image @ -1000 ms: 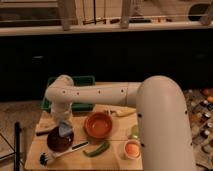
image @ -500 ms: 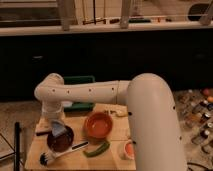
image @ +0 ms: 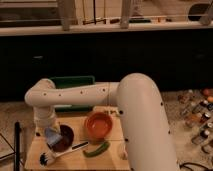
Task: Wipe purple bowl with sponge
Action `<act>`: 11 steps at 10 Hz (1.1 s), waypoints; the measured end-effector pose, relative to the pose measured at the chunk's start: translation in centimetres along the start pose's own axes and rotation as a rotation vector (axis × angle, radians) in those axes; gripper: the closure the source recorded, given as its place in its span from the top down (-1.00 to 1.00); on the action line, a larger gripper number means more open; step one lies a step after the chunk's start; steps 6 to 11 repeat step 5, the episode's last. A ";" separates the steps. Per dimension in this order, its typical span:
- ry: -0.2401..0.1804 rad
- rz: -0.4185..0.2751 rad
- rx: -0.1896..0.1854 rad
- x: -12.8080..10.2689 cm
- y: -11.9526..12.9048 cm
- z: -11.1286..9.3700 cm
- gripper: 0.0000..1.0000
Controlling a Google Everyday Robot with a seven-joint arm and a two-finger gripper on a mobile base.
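Note:
The purple bowl (image: 63,138) sits on the left part of the wooden table (image: 75,161). My white arm reaches from the right foreground across to the left, then bends down. The gripper (image: 50,131) hangs at the bowl's left rim. It is shut on the light-blue sponge (image: 52,135), which is held up over the bowl's left rim. The fingers are mostly hidden by the wrist and the sponge.
An orange bowl (image: 98,125) stands right of the purple bowl. A green pepper-like object (image: 96,148) and a white-handled dish brush (image: 59,154) lie in front. A green bin (image: 72,82) is behind. Bottles (image: 200,117) stand on the floor at the right.
The arm's elbow has swung further left and the forearm now covers the table's right side, hiding the small cup. The gripper with the sponge stays at the purple bowl.

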 end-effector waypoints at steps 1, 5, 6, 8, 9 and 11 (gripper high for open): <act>-0.020 -0.020 -0.009 -1.0 -0.4 0.4 -0.99; -0.075 -0.033 -0.046 -4.2 1.4 0.8 -0.99; -0.075 -0.033 -0.046 -4.2 1.4 0.8 -0.99; -0.075 -0.033 -0.046 -4.2 1.4 0.8 -0.99; -0.075 -0.033 -0.046 -4.2 1.4 0.8 -0.99; -0.075 -0.033 -0.046 -4.2 1.4 0.8 -0.99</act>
